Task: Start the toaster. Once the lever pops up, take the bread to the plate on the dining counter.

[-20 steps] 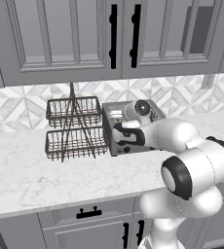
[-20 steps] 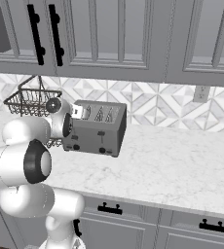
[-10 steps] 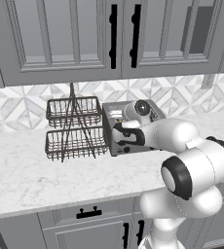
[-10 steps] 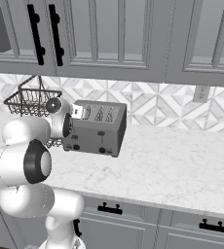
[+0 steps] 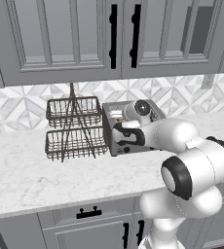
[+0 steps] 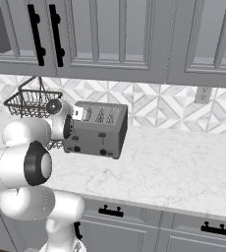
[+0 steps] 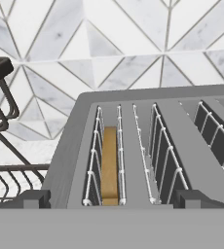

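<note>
Grey metal toaster sits at centre of the left base view, right of a wire basket rack, with the arm reaching across its front. In the right base view, left of centre, the hand hangs by the toaster's near end. In the hand view the gripper stands wide open and empty, its tips straddling the lower-left slot where the bread sits deep. Closing now would likely snag the slot wires; the lever is already pressed.
</note>
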Controlling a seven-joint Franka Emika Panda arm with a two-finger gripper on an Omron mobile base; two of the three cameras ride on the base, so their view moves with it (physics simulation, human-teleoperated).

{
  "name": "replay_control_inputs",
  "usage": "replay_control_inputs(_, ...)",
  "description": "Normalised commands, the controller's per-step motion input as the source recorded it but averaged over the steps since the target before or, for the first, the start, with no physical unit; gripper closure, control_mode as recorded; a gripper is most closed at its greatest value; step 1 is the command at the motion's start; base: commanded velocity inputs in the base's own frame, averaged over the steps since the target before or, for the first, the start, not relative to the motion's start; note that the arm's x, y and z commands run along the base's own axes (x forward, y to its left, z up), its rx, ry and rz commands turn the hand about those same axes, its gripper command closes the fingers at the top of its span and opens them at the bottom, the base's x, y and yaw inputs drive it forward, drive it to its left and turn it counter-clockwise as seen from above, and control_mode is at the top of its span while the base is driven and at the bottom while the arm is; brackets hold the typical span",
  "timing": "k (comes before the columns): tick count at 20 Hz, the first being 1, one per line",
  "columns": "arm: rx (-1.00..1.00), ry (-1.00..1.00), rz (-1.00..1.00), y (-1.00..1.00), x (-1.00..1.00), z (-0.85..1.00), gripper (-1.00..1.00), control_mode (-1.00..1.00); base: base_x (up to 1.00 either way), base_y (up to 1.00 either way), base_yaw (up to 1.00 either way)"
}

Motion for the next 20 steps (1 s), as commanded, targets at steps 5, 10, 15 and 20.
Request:
replay_control_inputs(5,0.00,0.00,0.00,0.00,0.00,0.00,-1.00,-1.00,0.00,0.00,0.00)
replay_control_inputs(10,0.00,0.00,0.00,0.00,0.00,0.00,-1.00,-1.00,0.00,0.00,0.00)
replay_control_inputs(15,0.00,0.00,0.00,0.00,0.00,0.00,-1.00,-1.00,0.00,0.00,0.00)
replay_control_inputs(20,0.00,0.00,0.00,0.00,0.00,0.00,-1.00,-1.00,0.00,0.00,0.00)
